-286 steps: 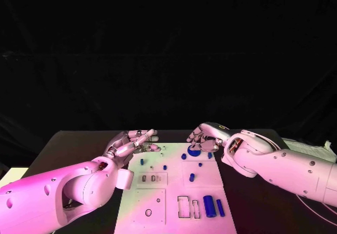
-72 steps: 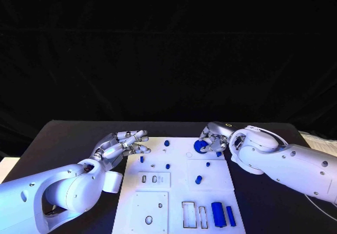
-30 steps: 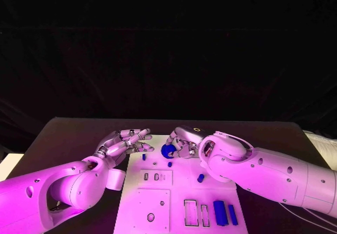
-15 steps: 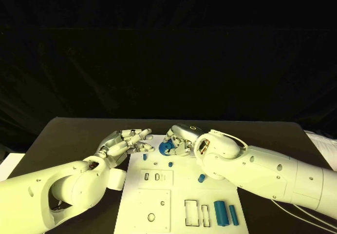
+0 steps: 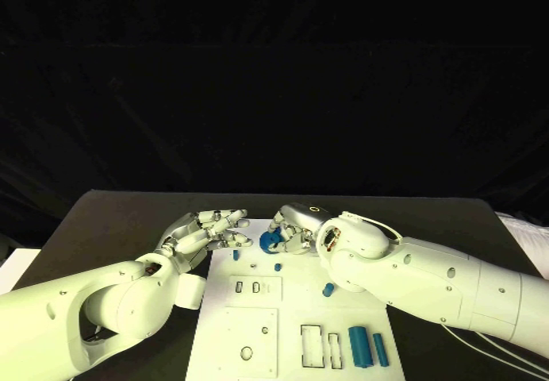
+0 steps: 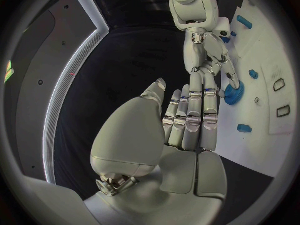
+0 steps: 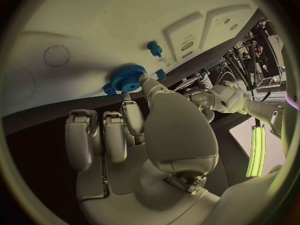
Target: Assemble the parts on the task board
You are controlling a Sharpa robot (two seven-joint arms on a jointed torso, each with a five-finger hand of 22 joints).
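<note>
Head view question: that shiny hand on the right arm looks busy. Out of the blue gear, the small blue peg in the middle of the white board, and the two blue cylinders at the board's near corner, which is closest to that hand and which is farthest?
1. Blue gear: held in the right hand, far end of the task board.
2. Small blue peg: mid-board, beside the right forearm.
3. Two blue cylinders: near right corner, farthest.

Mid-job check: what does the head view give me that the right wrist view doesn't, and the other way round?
Head view alone: the two long blue cylinders lying at the task board's near right, beside two empty rectangular slots. Right wrist view alone: the teeth round the blue gear's rim, and a faint circle marked on the board. Both: the right hand holding the gear, a small blue peg, and the left hand holding nothing.
</note>
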